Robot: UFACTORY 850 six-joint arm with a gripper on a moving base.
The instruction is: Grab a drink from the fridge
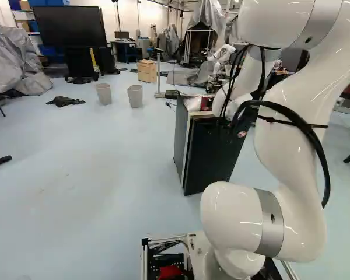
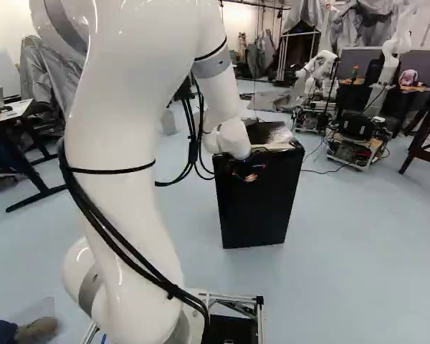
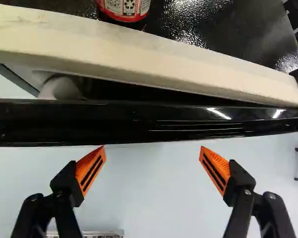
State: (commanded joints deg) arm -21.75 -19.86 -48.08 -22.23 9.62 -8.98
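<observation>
Facing a fridge door (image 3: 139,124) that stands ajar, with your gripper (image 2: 245,166) spread wide

You have the two fingers well apart, orange pads (image 3: 91,171) angled toward each other, and nothing is held between them. Just ahead of the fingertips runs the door's black upper edge; you cannot tell from here whether they touch it. Beyond that edge, a dark gap separates the door from the fridge (image 3: 213,25), wider toward one finger's side and narrowing toward the other's. A rounded pale shape (image 3: 62,88) shows in the gap, and past it lies the cream front strip (image 3: 154,57) of the fridge top.

Farther ahead of your gripper, on the black top, sits a red can (image 3: 124,7), only its lower part in sight. You can't make out any drink inside the fridge. Well beyond the gripper, you have two bins (image 1: 104,93) (image 1: 135,96) on the floor (image 1: 76,175) and another robot (image 2: 319,70).
</observation>
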